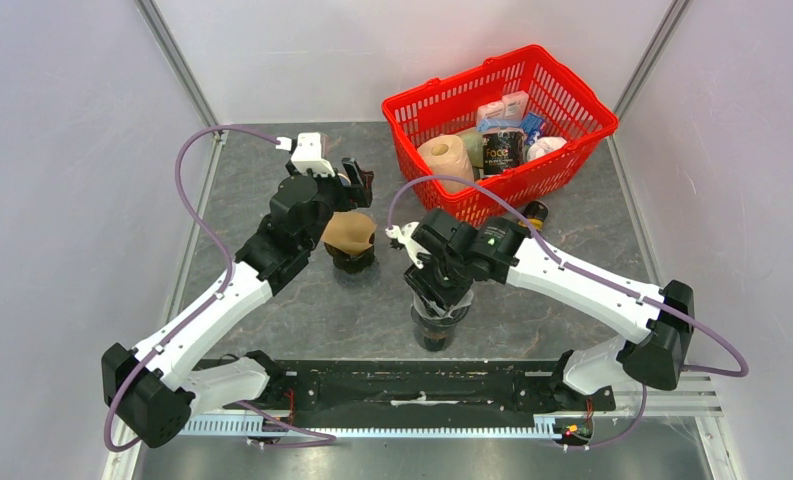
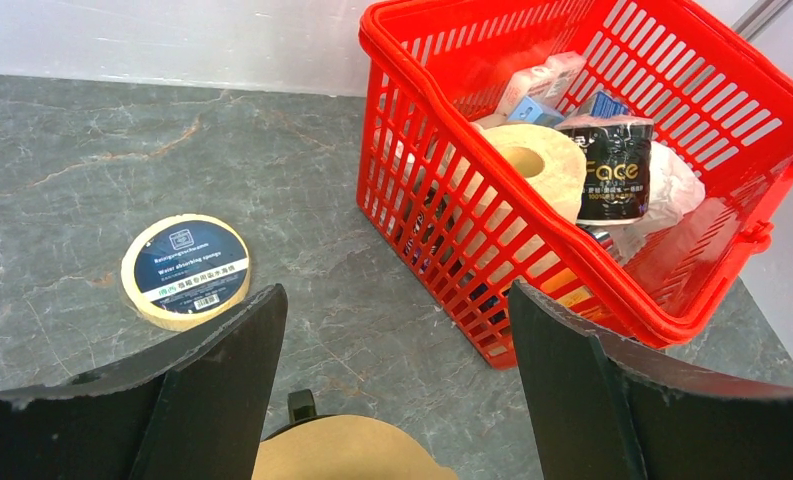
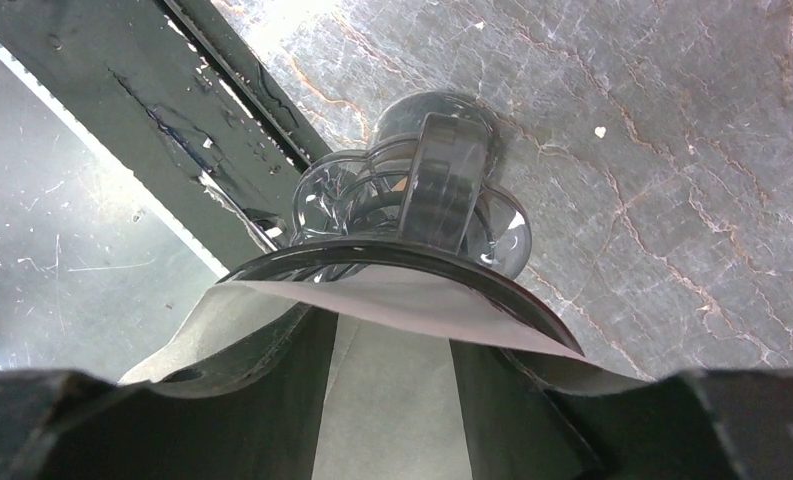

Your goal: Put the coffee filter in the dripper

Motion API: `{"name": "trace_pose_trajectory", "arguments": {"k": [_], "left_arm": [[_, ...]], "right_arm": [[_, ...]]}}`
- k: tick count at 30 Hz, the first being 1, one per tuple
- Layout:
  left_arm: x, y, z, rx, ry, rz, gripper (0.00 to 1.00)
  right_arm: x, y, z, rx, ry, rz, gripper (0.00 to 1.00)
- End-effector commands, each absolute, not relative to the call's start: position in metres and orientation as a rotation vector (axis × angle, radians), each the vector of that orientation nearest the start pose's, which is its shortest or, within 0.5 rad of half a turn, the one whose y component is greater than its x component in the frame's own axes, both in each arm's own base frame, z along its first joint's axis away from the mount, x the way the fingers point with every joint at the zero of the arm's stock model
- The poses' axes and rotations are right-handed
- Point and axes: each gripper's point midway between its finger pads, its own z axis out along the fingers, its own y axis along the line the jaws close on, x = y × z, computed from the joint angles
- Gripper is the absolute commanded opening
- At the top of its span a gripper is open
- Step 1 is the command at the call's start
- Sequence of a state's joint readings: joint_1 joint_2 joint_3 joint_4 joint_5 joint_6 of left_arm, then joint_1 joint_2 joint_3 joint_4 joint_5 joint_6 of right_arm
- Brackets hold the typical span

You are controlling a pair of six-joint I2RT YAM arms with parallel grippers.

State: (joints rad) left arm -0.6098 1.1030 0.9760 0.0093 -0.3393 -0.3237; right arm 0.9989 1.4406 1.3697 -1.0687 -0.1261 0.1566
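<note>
A white coffee filter point(image 3: 422, 305) lies inside the rim of a smoky clear dripper point(image 3: 442, 190), which stands near the table's front edge point(image 1: 439, 328). My right gripper point(image 3: 392, 340) reaches down into the filter's cone; its fingers stand apart, with bare paper showing between them. From above, the right gripper point(image 1: 434, 290) covers the dripper's top. A second, brown filter point(image 1: 348, 230) sits in a black dripper point(image 1: 353, 262) further left. My left gripper point(image 2: 397, 300) hangs wide open just behind and above this brown filter point(image 2: 347, 450), holding nothing.
A red basket point(image 1: 597, 125) holding a toilet roll point(image 1: 447, 158) and several packets stands at the back right, close to my left gripper's right finger point(image 2: 572, 380). A round yellow sponge pack point(image 2: 185, 270) lies on the table. The black mounting rail point(image 1: 412, 385) runs along the front.
</note>
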Motion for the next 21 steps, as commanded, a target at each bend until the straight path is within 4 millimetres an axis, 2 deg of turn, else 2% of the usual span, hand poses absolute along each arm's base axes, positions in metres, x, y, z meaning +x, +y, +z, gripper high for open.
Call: {"name": "trace_pose_trajectory", "arguments": {"k": [1, 9, 15, 21], "left_arm": [[0.345, -0.175, 0.325, -0.029, 1.646, -0.389, 0.88], [0.345, -0.174, 0.325, -0.03, 1.645, -0.385, 0.88], [0.345, -0.174, 0.327, -0.029, 1.641, -0.386, 0.88], [0.345, -0.174, 0.327, -0.029, 1.636, -0.386, 0.88]], "right_arm": [[0.137, 0.272, 0.18, -1.211, 2.514, 0.485, 0.57], [0.142, 0.272, 0.182, -1.19, 2.516, 0.445, 0.32], [0.146, 0.271, 0.187, -1.145, 2.524, 0.41, 0.27], [0.145, 0.27, 0.197, -1.081, 2.565, 0.38, 0.3]]}}
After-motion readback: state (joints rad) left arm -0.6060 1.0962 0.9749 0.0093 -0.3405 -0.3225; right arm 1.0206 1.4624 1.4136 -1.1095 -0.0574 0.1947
